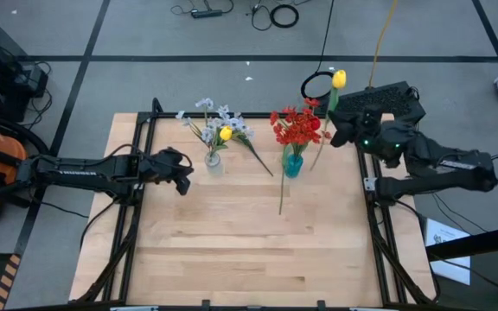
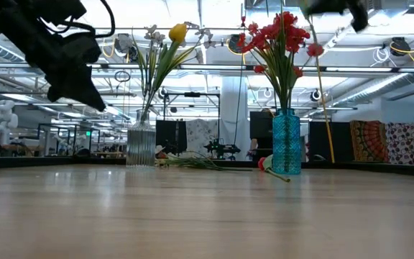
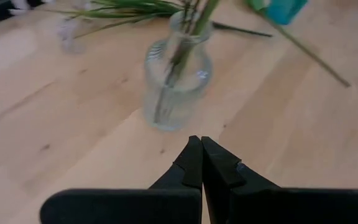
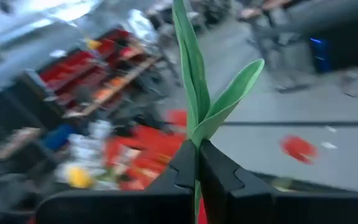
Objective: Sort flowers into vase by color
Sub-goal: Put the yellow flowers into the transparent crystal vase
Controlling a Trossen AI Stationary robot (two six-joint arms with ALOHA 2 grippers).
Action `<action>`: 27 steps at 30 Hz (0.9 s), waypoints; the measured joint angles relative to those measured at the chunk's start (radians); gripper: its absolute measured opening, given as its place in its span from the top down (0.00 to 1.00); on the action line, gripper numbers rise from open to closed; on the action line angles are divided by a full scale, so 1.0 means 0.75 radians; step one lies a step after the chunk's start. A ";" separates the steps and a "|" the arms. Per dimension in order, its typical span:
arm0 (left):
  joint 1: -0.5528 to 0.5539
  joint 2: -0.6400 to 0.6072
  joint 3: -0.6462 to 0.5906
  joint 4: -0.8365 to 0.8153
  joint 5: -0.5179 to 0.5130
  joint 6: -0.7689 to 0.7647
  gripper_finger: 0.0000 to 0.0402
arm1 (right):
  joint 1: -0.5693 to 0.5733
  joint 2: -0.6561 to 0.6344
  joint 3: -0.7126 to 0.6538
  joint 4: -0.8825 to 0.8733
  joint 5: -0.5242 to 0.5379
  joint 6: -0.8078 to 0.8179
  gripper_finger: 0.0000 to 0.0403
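A clear glass vase (image 1: 214,162) (image 3: 176,81) holds pale wispy sprays and a yellow tulip (image 1: 225,134). A blue vase (image 1: 293,164) (image 2: 287,140) holds red flowers (image 1: 296,128). A pale spray (image 1: 253,155) lies flat between the vases. A red tulip (image 2: 264,164) lies beside the blue vase, its stem (image 1: 282,194) pointing toward the near edge. My right gripper (image 1: 334,121) (image 4: 197,146) is raised to the right of the blue vase, shut on a second yellow tulip (image 1: 339,79). My left gripper (image 1: 182,175) (image 3: 201,142) is shut and hovers just left of the clear vase. My right gripper pinches the yellow tulip's green stem (image 4: 196,134) between its two fingers, just below the leaves (image 4: 229,99). The fingers lie across the stem. The bud stands above the gripper and the long stem (image 2: 320,93) hangs below it, slightly tilted. Whether the lower end touches the table cannot be told.
Black frame rails (image 1: 145,130) run along the table's left, right and far edges. Bare wood (image 1: 249,250) covers the near half of the table. Cables lie on the floor beyond the far edge.
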State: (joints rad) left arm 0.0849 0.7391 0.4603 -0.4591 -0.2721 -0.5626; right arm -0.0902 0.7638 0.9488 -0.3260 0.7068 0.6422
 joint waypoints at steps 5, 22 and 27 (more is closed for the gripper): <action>0.000 0.000 0.000 0.091 0.078 0.045 1.00 | 0.132 0.164 0.134 0.042 0.001 -0.036 1.00; 0.000 0.000 0.000 0.718 0.177 0.281 0.99 | 0.326 0.905 0.274 0.358 -0.191 0.001 1.00; 0.000 0.000 0.000 0.812 0.342 0.349 0.92 | 0.332 1.000 0.274 0.490 -0.271 0.044 1.00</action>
State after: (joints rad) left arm 0.0849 0.7391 0.4603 0.1497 -0.0155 -0.3009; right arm 0.1588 1.5138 1.1545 0.0412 0.5033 0.6750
